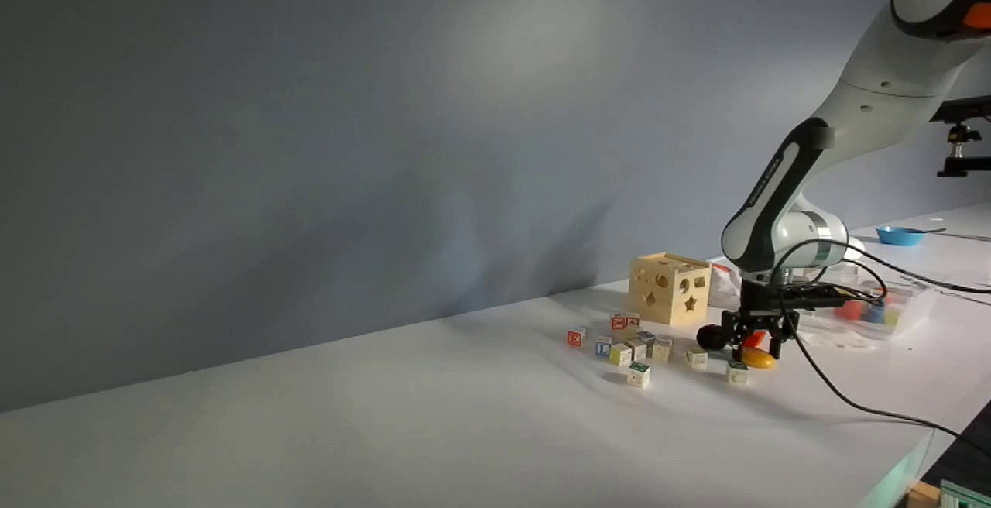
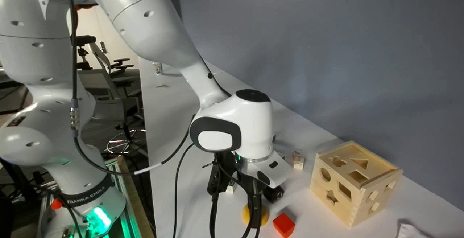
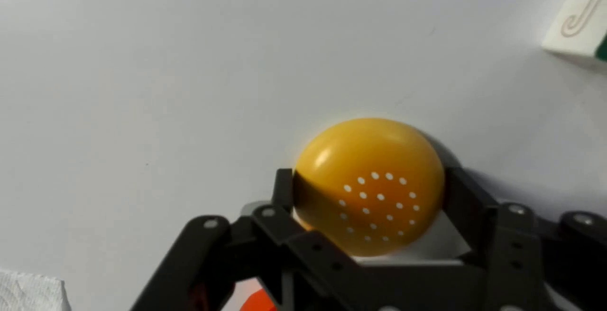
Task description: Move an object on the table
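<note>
The white-grey table (image 1: 387,423) fills the lower part of an exterior view and the background of the wrist view (image 3: 142,88). A rounded yellow-orange toy with white dots (image 3: 370,159) sits between my gripper's fingers (image 3: 369,183). Both fingertips touch its sides, and the gripper looks shut on it. The toy also shows in both exterior views (image 1: 759,358) (image 2: 265,216), partly behind a cable in one of them. It is at table level or barely above it; I cannot tell which. The gripper (image 1: 757,347) points straight down.
A red block (image 2: 284,225) and a black round object (image 1: 711,337) lie close to the gripper. Several letter blocks (image 1: 639,374) are scattered nearby, one at the wrist view's upper right (image 3: 581,17). A wooden shape-sorter box (image 2: 357,185) stands by the wall. A clear bin (image 1: 913,314) holds toys.
</note>
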Motion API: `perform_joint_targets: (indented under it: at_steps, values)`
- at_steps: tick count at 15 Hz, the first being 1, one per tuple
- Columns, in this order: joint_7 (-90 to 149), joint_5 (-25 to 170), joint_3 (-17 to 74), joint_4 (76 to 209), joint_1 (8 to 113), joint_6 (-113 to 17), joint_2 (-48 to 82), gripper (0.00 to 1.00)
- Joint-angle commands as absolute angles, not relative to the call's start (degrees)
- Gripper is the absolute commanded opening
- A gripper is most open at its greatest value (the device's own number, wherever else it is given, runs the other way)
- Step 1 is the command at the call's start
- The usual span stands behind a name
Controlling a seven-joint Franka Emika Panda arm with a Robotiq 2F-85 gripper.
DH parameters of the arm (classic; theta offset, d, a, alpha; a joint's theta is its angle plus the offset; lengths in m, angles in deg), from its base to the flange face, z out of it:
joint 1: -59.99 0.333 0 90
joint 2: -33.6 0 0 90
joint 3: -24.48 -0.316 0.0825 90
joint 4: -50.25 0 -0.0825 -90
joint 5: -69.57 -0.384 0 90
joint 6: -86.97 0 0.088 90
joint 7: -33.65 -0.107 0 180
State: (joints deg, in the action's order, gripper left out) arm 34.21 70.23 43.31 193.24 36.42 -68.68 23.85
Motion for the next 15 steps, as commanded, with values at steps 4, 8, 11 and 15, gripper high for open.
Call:
perform_joint_targets:
  at_steps: [4, 8, 11, 15]
  values:
    - [35.1, 67.4, 44.2, 194.6, 37.0, -64.6, 28.7, 0.54]
    - [32.9, 67.2, 45.6, 195.2, 36.6, -55.4, 36.2, 0.54]
    - [30.8, 67.5, 47.0, 194.5, 35.8, -50.2, 40.5, 0.54]
    - [25.6, 68.7, 48.2, 193.1, 34.3, -51.6, 41.8, 0.54]
